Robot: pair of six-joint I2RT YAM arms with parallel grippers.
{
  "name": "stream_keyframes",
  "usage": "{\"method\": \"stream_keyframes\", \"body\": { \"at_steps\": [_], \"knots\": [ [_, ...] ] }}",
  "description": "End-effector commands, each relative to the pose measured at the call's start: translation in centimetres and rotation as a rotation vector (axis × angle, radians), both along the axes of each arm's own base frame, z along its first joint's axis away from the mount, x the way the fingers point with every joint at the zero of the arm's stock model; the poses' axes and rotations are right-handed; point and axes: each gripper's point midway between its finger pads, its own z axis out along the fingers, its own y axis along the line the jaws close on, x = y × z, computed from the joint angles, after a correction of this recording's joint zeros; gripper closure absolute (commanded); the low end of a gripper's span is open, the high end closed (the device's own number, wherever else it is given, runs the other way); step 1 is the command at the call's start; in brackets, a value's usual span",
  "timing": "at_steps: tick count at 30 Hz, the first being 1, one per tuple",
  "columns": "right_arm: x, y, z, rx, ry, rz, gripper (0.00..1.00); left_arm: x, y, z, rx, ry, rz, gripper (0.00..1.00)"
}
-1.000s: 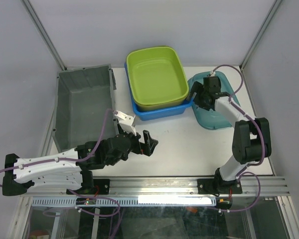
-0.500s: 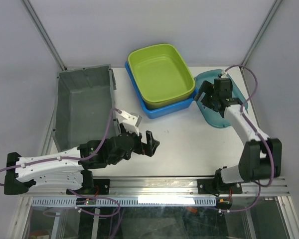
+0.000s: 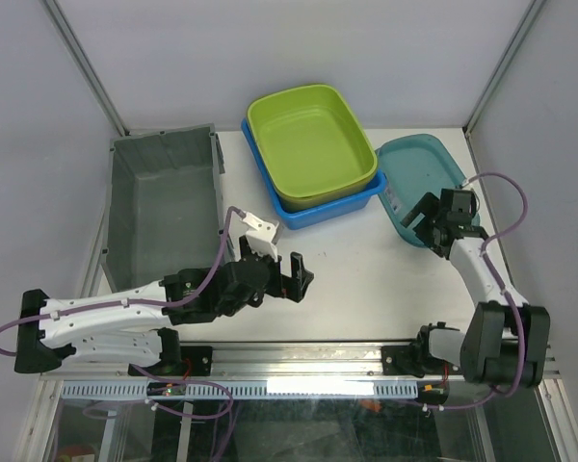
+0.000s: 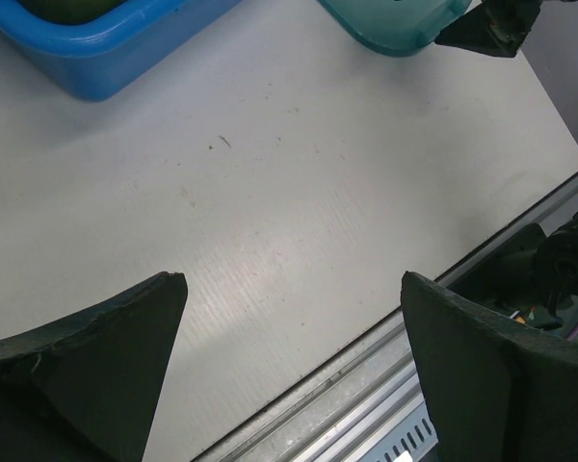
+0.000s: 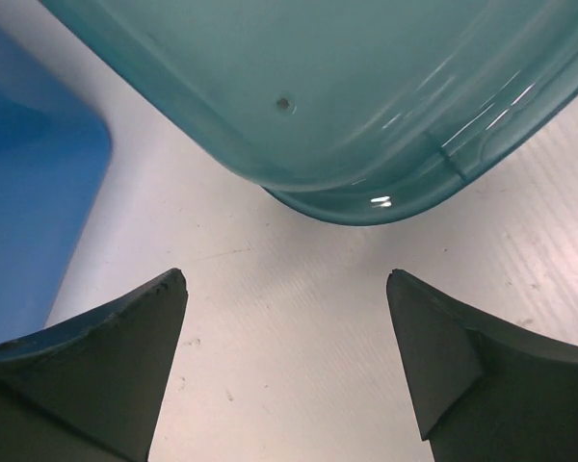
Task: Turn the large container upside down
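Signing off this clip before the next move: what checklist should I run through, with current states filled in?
1. Left pincer open, holding nothing: ok.
2. Right pincer open, just short of the teal container, not touching: ok.
3. Grey bin, the largest container, turned over: not ok, its open side faces up.
4. Green tub sits in the blue tub, away from both pincers: ok.
5. Which way up the teal container sits: cannot tell.

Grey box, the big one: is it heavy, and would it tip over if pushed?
Probably light for its size: the grey box looks empty with thin plastic walls. Its tall sides suggest a push near the top could tip it. The matte surface likely isn't slippery.
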Motion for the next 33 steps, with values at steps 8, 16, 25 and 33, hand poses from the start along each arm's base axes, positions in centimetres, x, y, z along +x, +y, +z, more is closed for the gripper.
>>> {"method": "stream_keyframes", "body": {
  "at_steps": [8,16,25,33],
  "knots": [
    [10.4,-2.6,-0.7,0.028,-0.004,-0.166,0.22,0.0,-0.5,3.6,-0.105,-0.013,0.003,0.01],
    [10.7,2.7,4.3,0.163,-0.137,0.027,0.21,1.5,0.0,2.0,-0.041,0.043,0.064,0.01],
    [13.1,3.9,7.1,0.158,-0.191,0.055,0.18,4.5,-1.0,0.8,-0.016,0.115,0.031,0.01],
    [16.9,7.7,3.4,0.242,-0.098,0.122,0.21,3.7,1.4,7.3,-0.143,0.017,0.013,0.01]
  ]
}}
